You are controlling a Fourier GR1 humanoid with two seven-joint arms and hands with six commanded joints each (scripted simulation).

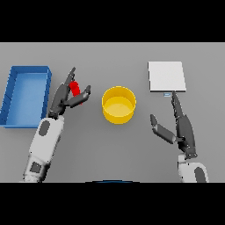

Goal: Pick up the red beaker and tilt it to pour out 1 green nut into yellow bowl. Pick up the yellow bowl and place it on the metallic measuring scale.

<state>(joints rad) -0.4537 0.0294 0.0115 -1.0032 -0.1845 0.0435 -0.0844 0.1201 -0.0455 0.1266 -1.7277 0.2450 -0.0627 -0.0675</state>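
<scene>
The red beaker [75, 88] stands left of centre, mostly hidden by my left hand [66, 94], whose fingers and thumb reach around it on both sides. Whether they touch it I cannot tell. The yellow bowl [118, 104] sits in the middle of the table, a little right of the beaker; nothing shows inside it. The metallic measuring scale [166, 76] is a pale square plate at the far right. My right hand [180, 125] rests open below the scale, fingers pointing toward it, thumb spread to the left. No green nut is visible.
A blue tray [11, 94] with raised walls lies at the far left, just beside my left forearm.
</scene>
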